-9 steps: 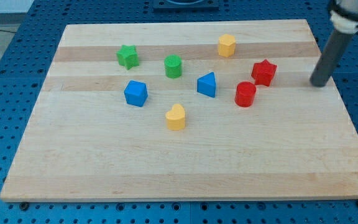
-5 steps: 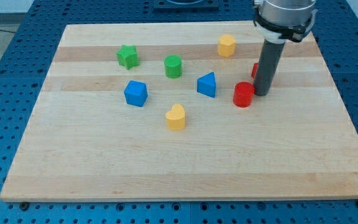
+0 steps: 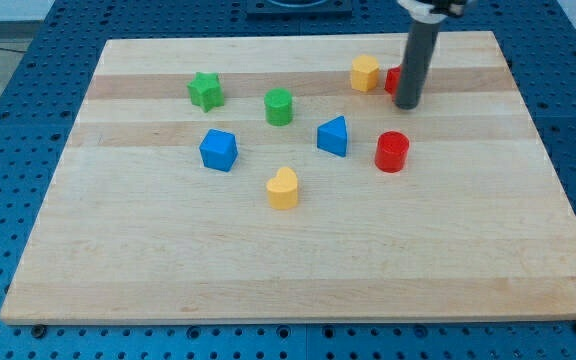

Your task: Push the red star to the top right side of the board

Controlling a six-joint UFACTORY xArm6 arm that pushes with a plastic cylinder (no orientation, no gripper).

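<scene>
The red star [image 3: 393,79] sits near the view's top right of the wooden board [image 3: 288,250], mostly hidden behind my rod; only a red sliver shows on the rod's left side. My tip [image 3: 406,104] rests on the board right in front of the star, touching or nearly touching it. The yellow hexagonal block [image 3: 365,73] stands just left of the star, very close to it.
A red cylinder [image 3: 392,151] lies below my tip. A blue triangular block [image 3: 333,135], a green cylinder [image 3: 279,106], a green star [image 3: 205,90], a blue cube [image 3: 218,150] and a yellow heart [image 3: 283,187] spread across the board's middle and left.
My tip swung in from the right edge, passed beside the red cylinder, then moved up the view. The red star slid up and left, ending next to the yellow block.
</scene>
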